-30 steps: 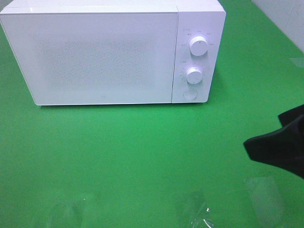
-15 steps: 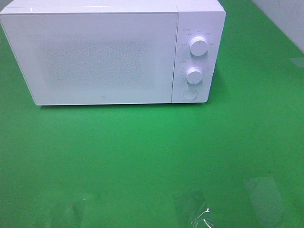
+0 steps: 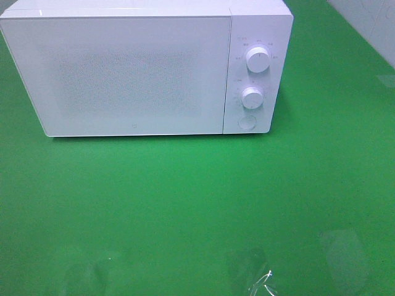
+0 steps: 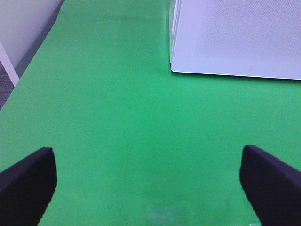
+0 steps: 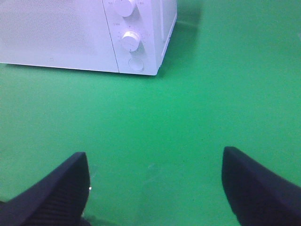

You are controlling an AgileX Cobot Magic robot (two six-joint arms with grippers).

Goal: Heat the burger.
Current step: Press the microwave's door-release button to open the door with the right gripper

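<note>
Exterior high view: white box-shaped microwave (image 3: 136, 74) shut; left claw (image 4: 146, 162) and right claw (image 5: 154, 157) out of view; burger perhaps inside, unseen.

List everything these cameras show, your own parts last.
Microwave: one, white, at the back of the table, door shut.
Knobs: two, white, on the microwave's right panel, one above the other.
Button: one, white, round, below the knobs.
Table: one, green, under everything.
Wall: one, white, past the table's far right corner.
Glints: a few, pale, at the table's near edge; cannot tell what they are.
Burger: none in view.
Left gripper: one, black, jaws wide open and empty, above bare table.
Right gripper: one, black, jaws wide open and empty, above bare table.
</note>
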